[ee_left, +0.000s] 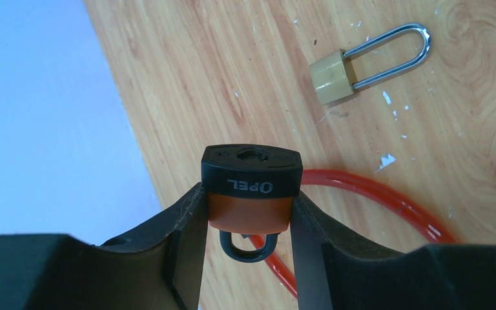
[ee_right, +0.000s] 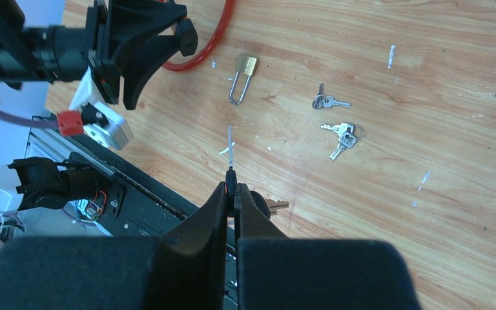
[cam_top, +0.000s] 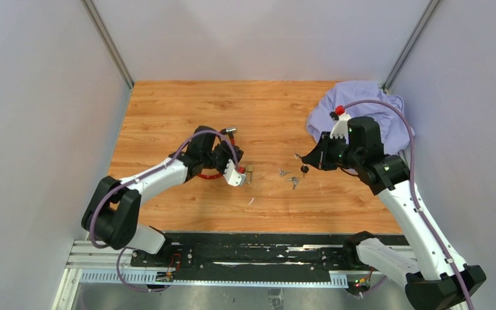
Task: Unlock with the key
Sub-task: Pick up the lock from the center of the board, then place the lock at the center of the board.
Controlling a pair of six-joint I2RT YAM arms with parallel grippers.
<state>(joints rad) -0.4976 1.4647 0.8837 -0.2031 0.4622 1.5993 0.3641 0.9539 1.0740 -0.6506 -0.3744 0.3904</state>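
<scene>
— Where is the lock now?

— The orange padlock [ee_left: 250,194] is at the end of the left arm [cam_top: 161,174]. The left jaws are pinching it by its two sides. Its black end with the keyhole and the word OPEL points away from the wrist, and its small dark shackle sits back between the jaws.

— And the red thing near it?

— That is a red cable [ee_left: 336,174], lying curved on the tabletop [cam_top: 265,110] behind the padlock. I cannot tell if it goes through the shackle.

— Who has the key?

— The right arm [cam_top: 400,194]. The right jaws are pressed together on the dark head of the key [ee_right: 231,175], and the thin blade sticks out in front, toward the left arm. The key and the orange padlock are well apart; open tabletop is between them.

— Is something lying in that space?

— Yes. A brass padlock [ee_left: 332,76] with a long steel shackle lies flat just beside the left jaws. Further toward the right arm are two small bunches of spare keys, one [ee_right: 329,102] near the other [ee_right: 341,135]. One more key shows partly under the right jaws.

— And at the back?

— A pale purple cloth [cam_top: 368,110] is crumpled in the far right corner, behind the right arm.
</scene>
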